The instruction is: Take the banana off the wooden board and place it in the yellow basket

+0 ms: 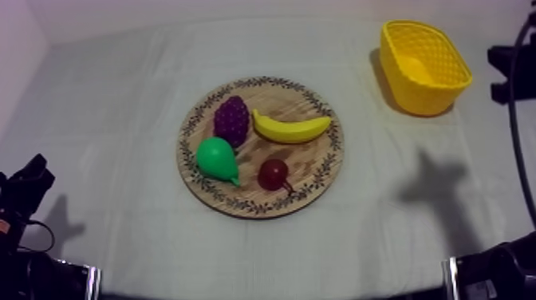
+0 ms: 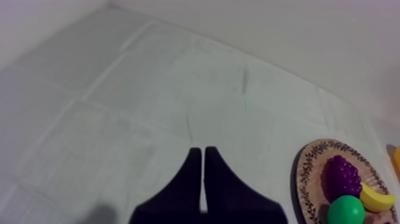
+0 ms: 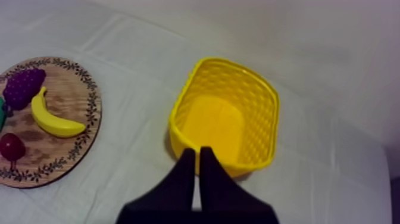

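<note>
The banana (image 1: 291, 128) lies on the wooden board (image 1: 313, 171), on the half nearer the yellow basket (image 1: 431, 100), with nothing resting on it; its long axis runs across the table, one end just beside the grapes (image 1: 231, 120) and the other pointing toward the basket's side; the pear (image 1: 217, 158) and the small red fruit (image 1: 273, 173) sit apart from it, toward the near rim. The right gripper (image 3: 197, 150) is clenched on nothing, its fingers pressed together into a narrow wedge high up, to the right of the basket, well apart from the banana; the left gripper (image 2: 202, 150) is likewise closed and empty over bare cloth, with the board off to one side. Judging from this, the right arm is the better placed; it would need to open, swing from the basket toward the board, and close across the banana's width rather than along its length; the pickup has not yet begun.
</note>
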